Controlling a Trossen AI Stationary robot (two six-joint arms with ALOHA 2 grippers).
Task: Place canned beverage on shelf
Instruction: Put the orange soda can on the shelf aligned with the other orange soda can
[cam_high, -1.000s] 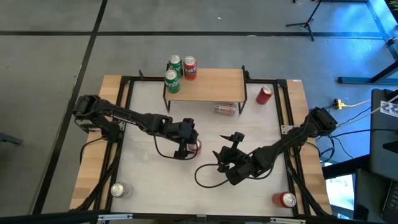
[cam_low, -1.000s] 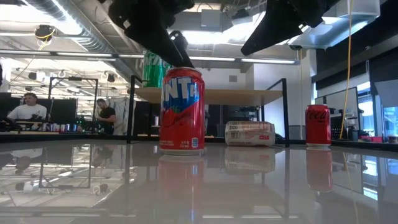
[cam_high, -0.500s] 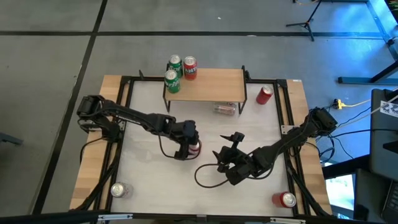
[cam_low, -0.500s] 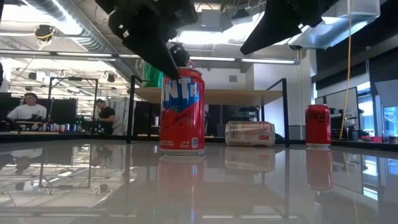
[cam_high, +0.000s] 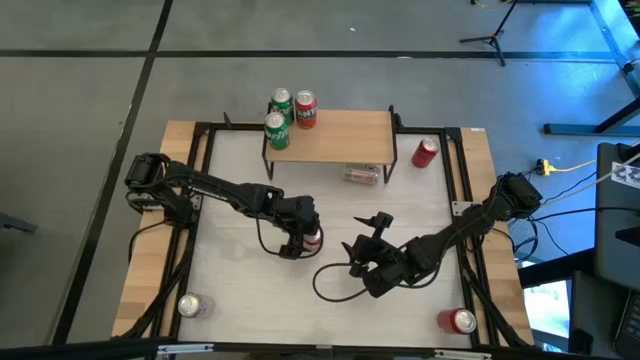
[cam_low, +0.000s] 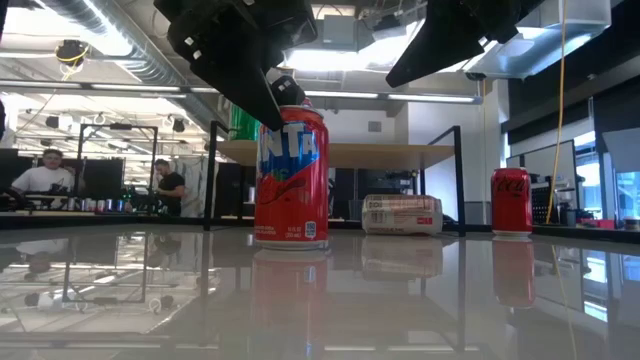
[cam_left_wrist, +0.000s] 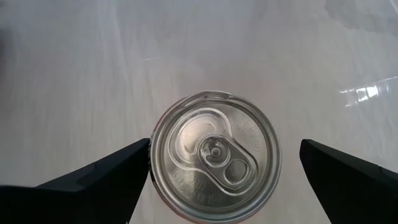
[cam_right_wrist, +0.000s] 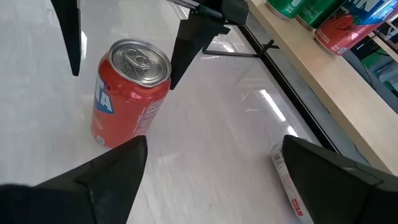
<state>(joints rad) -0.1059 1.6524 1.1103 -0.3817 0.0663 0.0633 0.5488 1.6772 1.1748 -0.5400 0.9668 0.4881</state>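
A red soda can stands upright on the white table top, near the middle; the low view and the right wrist view also show it. My left gripper is open just above it, pointing down, with one finger on each side of the can's top. My right gripper is open and empty to the can's right. The light-wood shelf stands at the far side on black legs. On its left end stand two green cans and a red can. My left gripper has one fingertip right at the can's top rim, and I cannot tell whether it touches. The other fingertip stands clear of the can. The can stands upright on the table.
A silver can lies on its side at the shelf's near edge. A red cola can stands right of the shelf. A silver can and a red can are at the near corners. A black frame borders the table.
My left gripper has come down over the red can, so that its open fingers now flank the can's top. The can stays upright in its place.
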